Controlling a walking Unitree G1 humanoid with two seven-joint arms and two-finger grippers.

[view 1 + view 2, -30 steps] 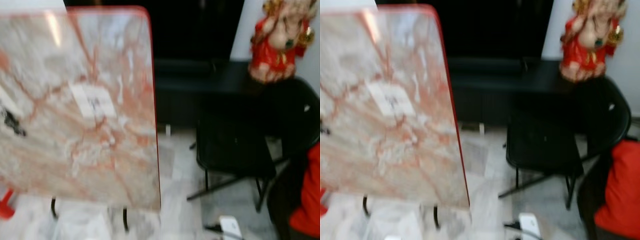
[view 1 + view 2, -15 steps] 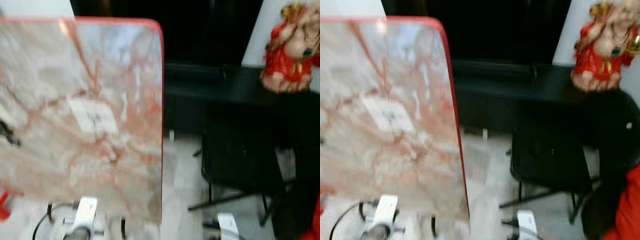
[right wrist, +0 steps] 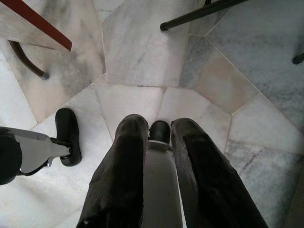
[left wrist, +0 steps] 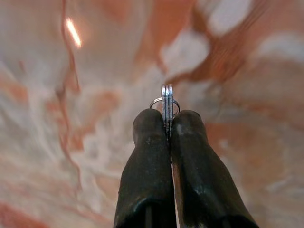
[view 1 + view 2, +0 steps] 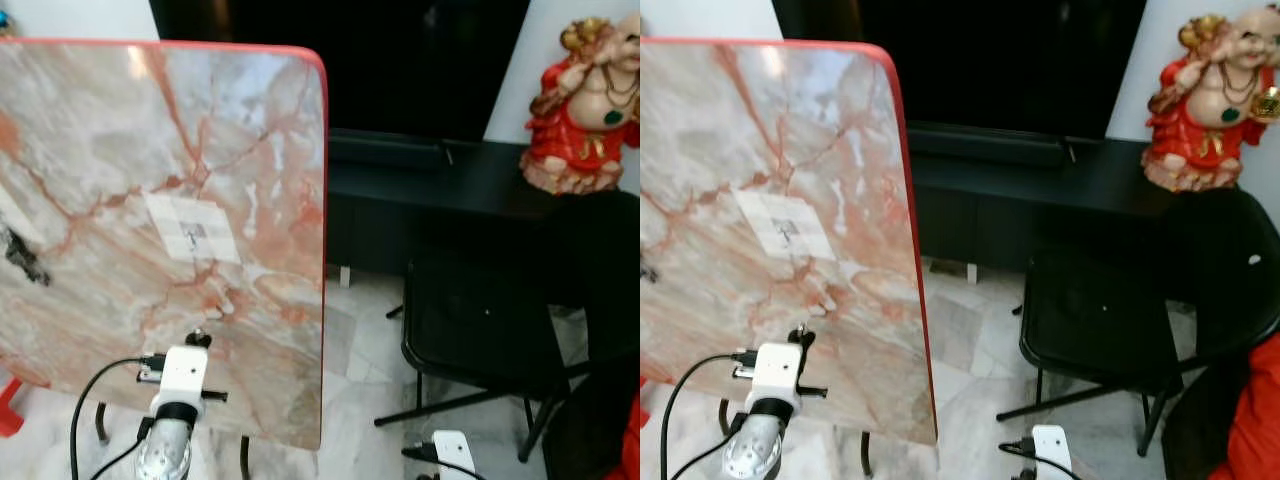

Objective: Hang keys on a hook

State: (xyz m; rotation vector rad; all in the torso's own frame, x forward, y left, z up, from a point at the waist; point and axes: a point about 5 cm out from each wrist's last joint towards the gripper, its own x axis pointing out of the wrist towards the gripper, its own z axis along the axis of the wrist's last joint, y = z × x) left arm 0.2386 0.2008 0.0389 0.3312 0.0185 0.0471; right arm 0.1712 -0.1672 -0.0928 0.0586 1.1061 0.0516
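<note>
A pink marbled board with a red rim (image 5: pixel 322 200) stands on thin black legs to my left. On its face is a white square pad carrying a small metal hook (image 5: pixel 196 232). My left gripper (image 5: pixel 200 339) is raised in front of the lower part of the board, below the hook. In the left wrist view it (image 4: pixel 168 118) is shut on silver keys (image 4: pixel 166 100), whose ring pokes out past the fingertips close to the marbled surface. My right gripper (image 3: pixel 161 124) hangs low and points at the floor, its fingers a little apart with nothing held.
To the right stands a black folding chair (image 5: pixel 480 320). Behind it a low black cabinet (image 5: pixel 420 165) bears a red and gold figurine (image 5: pixel 585 95). A small black mark (image 5: pixel 22 255) shows at the board's left. A red cloth (image 5: pixel 1250 400) lies at the lower right. The floor is marble tile (image 3: pixel 142 52).
The picture has shifted and sharpened as the camera settled. My left arm has risen into view from below, bringing the keys up in front of the board.
</note>
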